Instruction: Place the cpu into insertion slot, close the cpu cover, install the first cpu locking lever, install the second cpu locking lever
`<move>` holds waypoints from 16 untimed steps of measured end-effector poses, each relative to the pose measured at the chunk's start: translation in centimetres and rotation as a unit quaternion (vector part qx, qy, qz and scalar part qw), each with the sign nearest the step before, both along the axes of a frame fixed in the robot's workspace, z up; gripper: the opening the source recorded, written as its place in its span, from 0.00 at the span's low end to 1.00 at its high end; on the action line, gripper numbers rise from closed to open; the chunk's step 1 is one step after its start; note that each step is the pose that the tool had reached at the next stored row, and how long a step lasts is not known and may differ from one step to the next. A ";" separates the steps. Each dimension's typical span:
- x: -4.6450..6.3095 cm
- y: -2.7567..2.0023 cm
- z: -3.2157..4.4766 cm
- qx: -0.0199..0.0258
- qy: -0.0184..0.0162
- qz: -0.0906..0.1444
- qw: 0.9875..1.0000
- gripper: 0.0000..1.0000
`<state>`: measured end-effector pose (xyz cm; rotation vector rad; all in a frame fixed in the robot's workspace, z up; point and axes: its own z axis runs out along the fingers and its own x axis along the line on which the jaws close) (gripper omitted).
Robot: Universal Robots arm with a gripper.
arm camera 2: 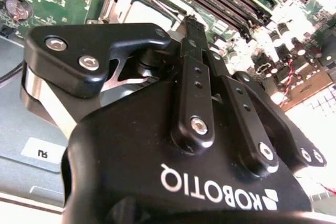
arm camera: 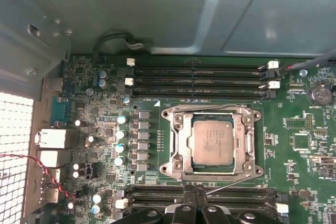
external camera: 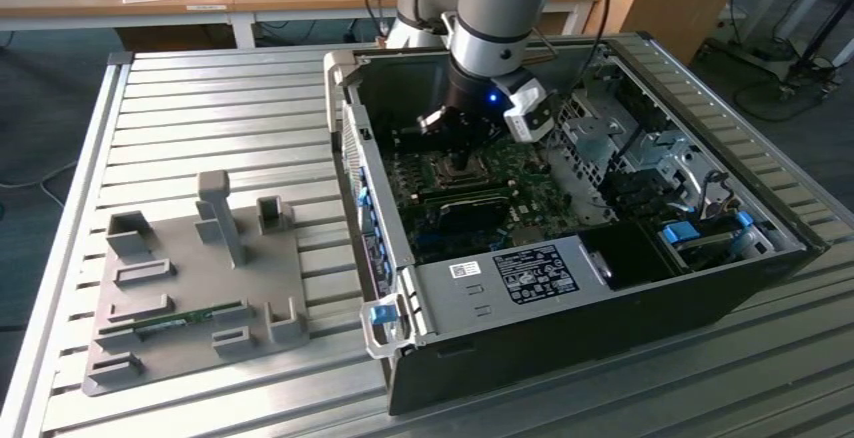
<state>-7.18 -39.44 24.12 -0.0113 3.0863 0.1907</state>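
Silver cpu (arm camera: 211, 141) under closed cpu cover (arm camera: 178, 148), first wrist view.

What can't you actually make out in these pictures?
- Exterior view: the insertion slot, hidden behind the gripper and arm.
- Second wrist view: most of the cpu cover, blocked by the gripper body.
- First wrist view: print on the cpu, too small to read.
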 end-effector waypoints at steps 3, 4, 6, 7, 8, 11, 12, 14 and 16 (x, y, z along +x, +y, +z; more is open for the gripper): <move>-0.1 0.02 -0.12 0.000 0.000 0.000 1.000 0.11; -0.1 0.04 -0.15 0.000 -0.001 0.000 1.000 0.11; -0.1 0.11 -0.22 0.000 -0.001 0.000 1.000 0.11; -0.1 0.14 -0.25 0.000 -0.001 0.000 1.000 0.11; -0.1 0.17 -0.26 0.000 -0.001 0.000 1.000 0.11; -0.1 0.21 -0.32 0.000 -0.001 0.000 1.000 0.11; -0.2 0.21 -0.33 0.000 -0.001 0.000 1.000 0.11; -0.2 0.21 -0.33 0.000 -0.001 0.000 1.000 0.11; -0.2 0.20 -0.36 0.000 -0.001 0.000 1.000 0.11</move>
